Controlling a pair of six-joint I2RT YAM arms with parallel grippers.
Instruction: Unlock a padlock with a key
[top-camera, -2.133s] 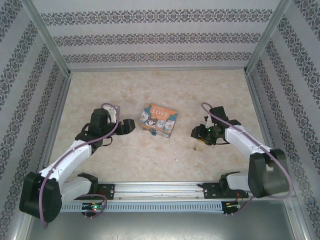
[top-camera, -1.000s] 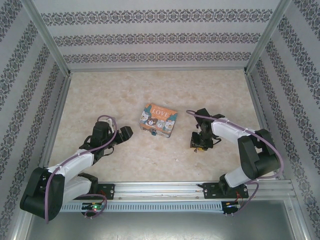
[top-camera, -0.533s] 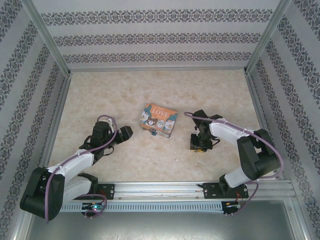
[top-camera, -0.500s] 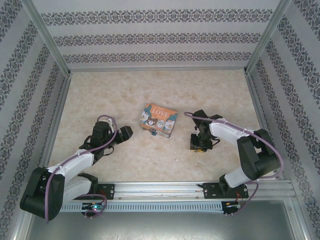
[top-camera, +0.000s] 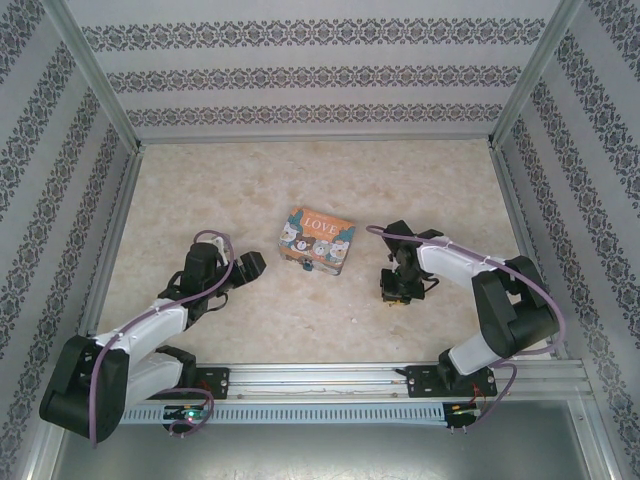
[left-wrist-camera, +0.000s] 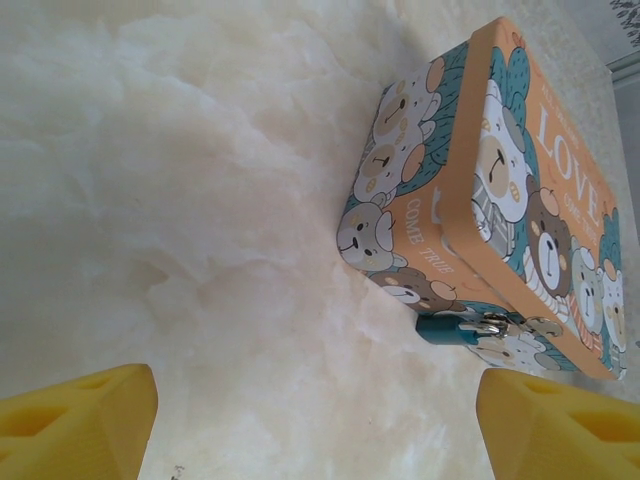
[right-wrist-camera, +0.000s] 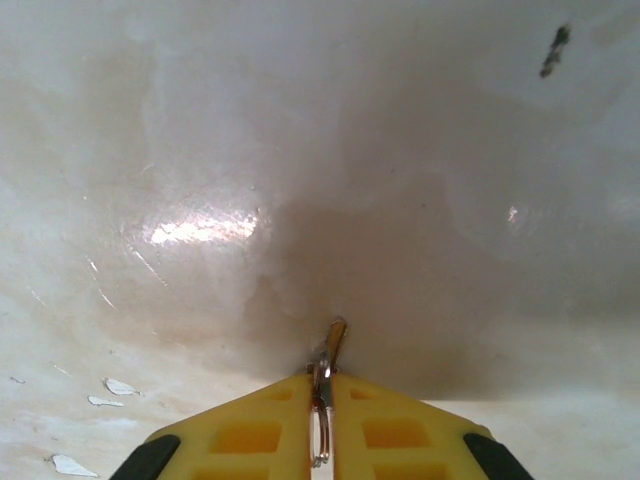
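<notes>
The small teal padlock (left-wrist-camera: 448, 329) hangs on the clasp at the front of the orange-and-teal "LOVE" box (left-wrist-camera: 500, 190), which stands mid-table (top-camera: 316, 240). My left gripper (top-camera: 252, 268) hovers above the table to the left of the box, jaws wide open, yellow fingertips (left-wrist-camera: 85, 420) at the frame corners and nothing between them. My right gripper (top-camera: 392, 290) points down at the table to the right of the box. Its yellow pads are shut on the thin silvery key (right-wrist-camera: 326, 365), whose tip pokes out and touches the table.
Marbled cream tabletop (top-camera: 300, 180) inside patterned walls. A metal rail (top-camera: 320, 378) runs along the near edge by the arm bases. Small white flecks (right-wrist-camera: 105, 392) and a dark speck (right-wrist-camera: 553, 48) lie on the surface near the right gripper.
The right gripper's jaws have closed onto the key on the table. The left arm has moved down with its jaws open.
</notes>
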